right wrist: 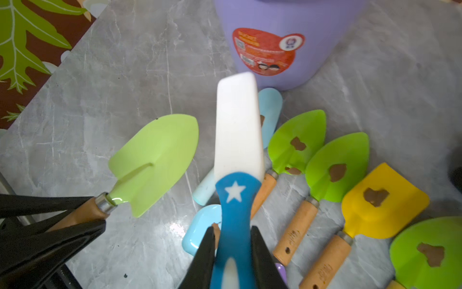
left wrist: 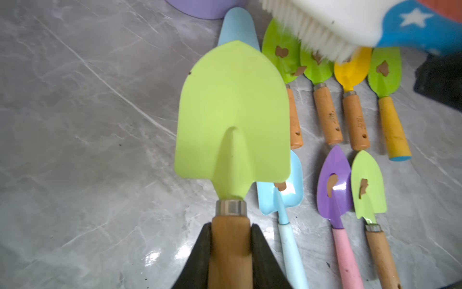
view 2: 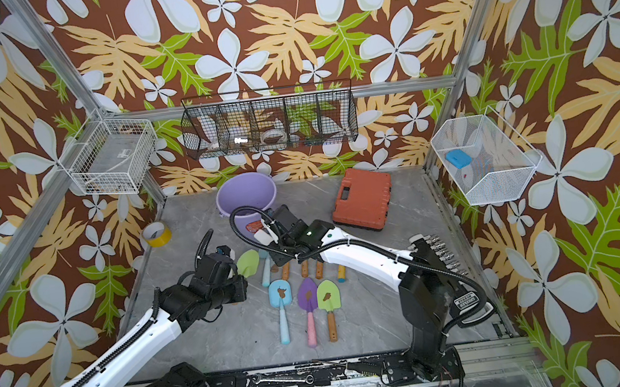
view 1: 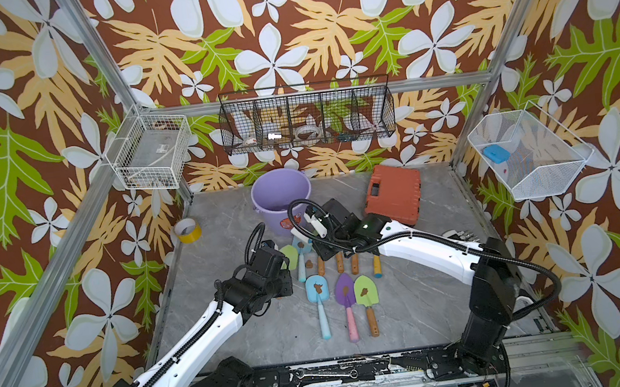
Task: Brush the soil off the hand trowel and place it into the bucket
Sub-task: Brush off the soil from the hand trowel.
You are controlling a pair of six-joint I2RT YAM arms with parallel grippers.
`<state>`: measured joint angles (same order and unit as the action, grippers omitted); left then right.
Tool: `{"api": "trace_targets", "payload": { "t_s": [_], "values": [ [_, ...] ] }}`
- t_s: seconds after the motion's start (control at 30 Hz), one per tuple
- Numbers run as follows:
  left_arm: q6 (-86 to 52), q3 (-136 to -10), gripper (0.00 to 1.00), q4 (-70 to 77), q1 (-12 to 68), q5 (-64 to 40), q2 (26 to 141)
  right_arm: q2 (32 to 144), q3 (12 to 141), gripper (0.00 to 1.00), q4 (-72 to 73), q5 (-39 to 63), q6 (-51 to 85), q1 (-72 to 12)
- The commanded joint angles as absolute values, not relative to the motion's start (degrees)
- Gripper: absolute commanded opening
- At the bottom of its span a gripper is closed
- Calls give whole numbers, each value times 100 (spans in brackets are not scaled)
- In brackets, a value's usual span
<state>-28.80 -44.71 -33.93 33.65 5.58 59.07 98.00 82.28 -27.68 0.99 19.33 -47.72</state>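
My left gripper (left wrist: 230, 227) is shut on the wooden handle of a hand trowel (left wrist: 232, 112) with a light green blade, held above the grey table. That blade (right wrist: 155, 162) carries no soil clump, only a tiny dark speck at its edge. My right gripper (right wrist: 233, 232) is shut on the blue handle of a white-headed brush (right wrist: 237, 130), which hangs just beside the trowel and over the other trowels. Brown soil (right wrist: 337, 172) lies in clumps on those other blades. Just behind both tools stands the lilac bucket (right wrist: 325, 50), upright (view 1: 275, 223).
Several other trowels (view 1: 346, 290) lie in two rows on the table, each with soil. An orange-red tool case (view 1: 395, 194) sits at the back right and a yellow tape roll (view 1: 187, 230) at the back left. A wrench (view 1: 322, 373) lies on the front rail. Wire baskets hang on the walls.
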Motion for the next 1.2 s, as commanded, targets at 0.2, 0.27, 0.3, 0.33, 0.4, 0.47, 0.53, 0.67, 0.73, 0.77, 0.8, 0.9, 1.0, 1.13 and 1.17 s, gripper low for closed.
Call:
{"api": "trace_targets", "payload": {
  "t_s": [0.2, 0.27, 0.3, 0.33, 0.4, 0.47, 0.53, 0.67, 0.73, 0.77, 0.8, 0.9, 1.0, 1.13, 1.17],
  "values": [
    [-4224, -3002, 0, 364, 2504, -3070, 5025, 7832, 5974, 0, -731, 307, 2637, -4652],
    [-5216, -2392, 0, 1844, 2149, -3872, 5045, 7418, 5477, 0, -245, 354, 2858, -4581],
    [-5692, -2131, 0, 2528, 2030, -4106, 5062, 7248, 5306, 0, -68, 348, 2971, -4542],
    [-6219, -1849, 0, 3307, 1960, -4279, 5082, 7100, 5143, 0, 93, 355, 3087, -4513],
    [-7045, -1441, 0, 4552, 1873, -4463, 5177, 6915, 4943, 0, 387, 481, 3244, -4488],
    [-7726, -1118, 0, 5575, 1798, -4556, 5319, 6875, 4867, 0, 552, 675, 3394, -4481],
    [-8161, -935, 0, 6187, 1717, -4568, 5437, 6865, 4780, 0, 754, 867, 3555, -4482],
    [-9065, -572, 0, 7450, 1451, -4480, 5664, 6799, 4674, 0, 1078, 1008, 3745, -4476],
    [-9310, -513, 0, 7738, 1342, -4483, 5772, 6826, 4702, 0, 1145, 1126, 3808, -4480],
    [-9361, -486, 0, 7803, 1308, -4467, 5799, 6836, 4677, 0, 1234, 1205, 3860, -4479],
    [-9376, -467, 0, 7820, 1280, -4457, 5817, 6838, 4672, 0, 1266, 1238, 3886, -4481],
    [-9426, -433, 0, 7884, 1233, -4431, 5870, 6863, 4654, 0, 1358, 1391, 3935, -4482],
    [-9426, -413, 0, 7879, 1184, -4390, 5924, 6853, 4579, 0, 1538, 1571, 4041, -4486],
    [-9482, -360, 0, 8034, 1088, -4406, 6052, 6855, 4507, 0, 1647, 1717, 4138, -4492],
    [-9508, -360, 0, 8091, 1072, -4418, 6093, 6842, 4477, 0, 1675, 1743, 4153, -4509]
  ]
}}
